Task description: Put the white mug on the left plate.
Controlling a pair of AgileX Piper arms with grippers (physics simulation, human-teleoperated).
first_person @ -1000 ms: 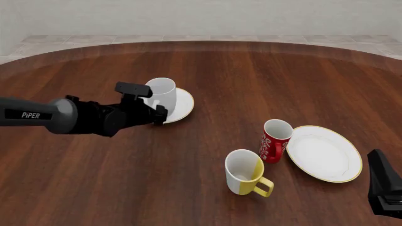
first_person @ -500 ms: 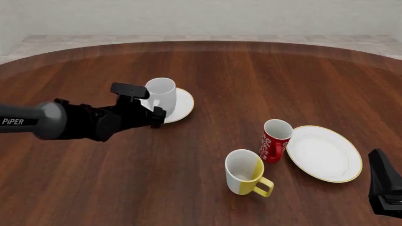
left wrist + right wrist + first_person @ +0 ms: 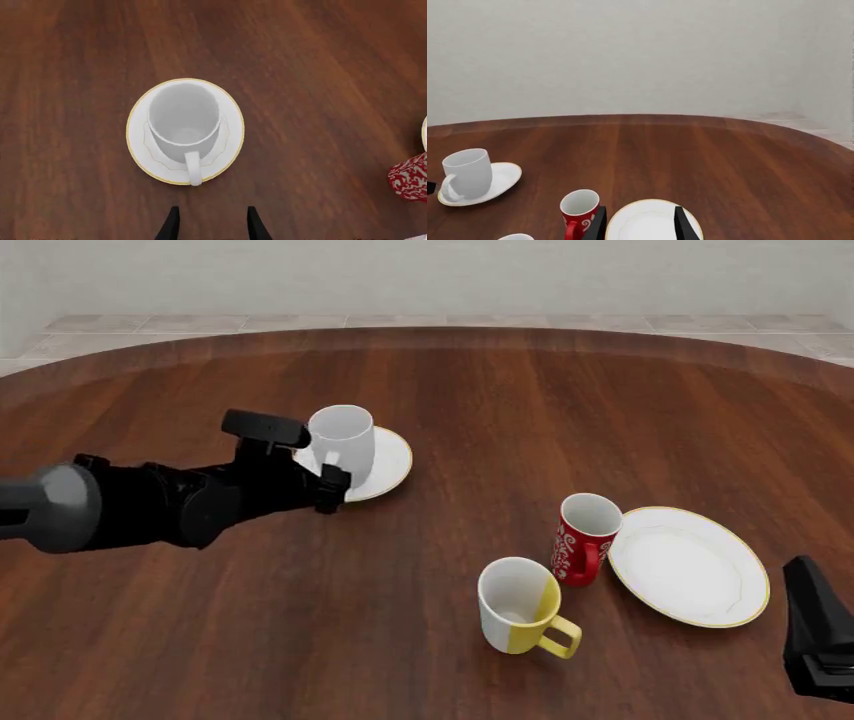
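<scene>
- Upright on the left plate (image 3: 384, 462) stands the white mug (image 3: 342, 437), its mouth open upward and its loop handle turned toward the left pincer (image 3: 304, 462).
- That small gold-rimmed plate lies on the dark wooden counter (image 3: 534, 420), toward the left half of the front view; the mug sits on the plate's left part rather than at its centre.
- From the left wrist view, the mug (image 3: 184, 121) rests within the plate (image 3: 231, 131), and the left pincer (image 3: 209, 223) has its two dark fingertips parted, apart from the handle, gripping nothing.
- At the lower right corner of the front view, the right pincer (image 3: 817, 640) is partly cut off; in its own wrist view the right pincer (image 3: 640, 222) shows fingers spread, holding nothing.
- Toward the right of the counter, a red mug (image 3: 585, 538) with white lettering stands just beside a larger gold-rimmed plate (image 3: 689, 566).
- Nearer the camera, a yellow-and-white mug (image 3: 523, 607) stands upright close to the red one.
</scene>
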